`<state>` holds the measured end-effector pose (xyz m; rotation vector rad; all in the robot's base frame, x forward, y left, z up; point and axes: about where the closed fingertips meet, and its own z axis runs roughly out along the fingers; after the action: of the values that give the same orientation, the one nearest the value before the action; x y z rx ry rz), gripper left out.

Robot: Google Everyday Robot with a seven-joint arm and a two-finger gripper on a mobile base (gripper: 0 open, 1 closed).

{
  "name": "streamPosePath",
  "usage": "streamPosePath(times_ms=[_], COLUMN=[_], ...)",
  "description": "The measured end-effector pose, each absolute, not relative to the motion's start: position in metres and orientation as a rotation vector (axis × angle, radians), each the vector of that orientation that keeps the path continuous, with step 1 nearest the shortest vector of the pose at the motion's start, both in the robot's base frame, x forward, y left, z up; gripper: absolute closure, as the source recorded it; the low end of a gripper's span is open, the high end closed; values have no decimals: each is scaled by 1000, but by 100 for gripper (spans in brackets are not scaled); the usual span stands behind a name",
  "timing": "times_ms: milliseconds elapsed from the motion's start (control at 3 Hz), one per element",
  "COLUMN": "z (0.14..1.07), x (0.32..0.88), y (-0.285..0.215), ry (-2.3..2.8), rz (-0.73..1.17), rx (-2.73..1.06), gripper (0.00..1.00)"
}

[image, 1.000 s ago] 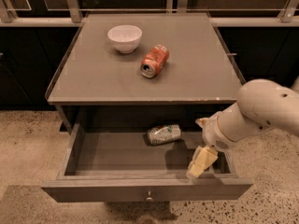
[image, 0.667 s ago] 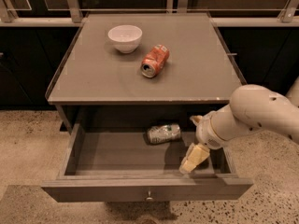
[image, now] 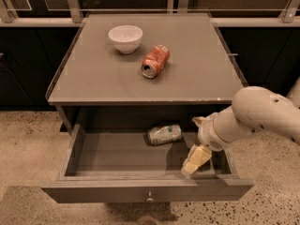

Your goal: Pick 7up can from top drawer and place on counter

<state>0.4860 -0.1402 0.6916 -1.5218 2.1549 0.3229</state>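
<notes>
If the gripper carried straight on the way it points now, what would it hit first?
Probably the floor of the drawer, about midway between front and back; the gripper, at its right end, points down and to the left. The green can lies left of that line.

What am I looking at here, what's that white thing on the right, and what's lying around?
The white thing is a robot's arm. It ends in a pale claw, which hangs inside the open top drawer at its right side, with nothing visibly in it. One camera looks down on the scene from the front. In the drawer a green and silver 7up can lies on its side, left of the claw and apart from it. On the counter above are a white bowl and an orange-red can lying on its side.
</notes>
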Motion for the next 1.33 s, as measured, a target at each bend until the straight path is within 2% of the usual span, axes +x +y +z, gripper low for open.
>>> streamPosePath(times_ms=[333, 1333], z=[680, 665], x=[490, 522], y=[-137, -84], ry=[2157, 1995], rz=[331, 282], rx=[-1503, -1525], gripper=[0, 0])
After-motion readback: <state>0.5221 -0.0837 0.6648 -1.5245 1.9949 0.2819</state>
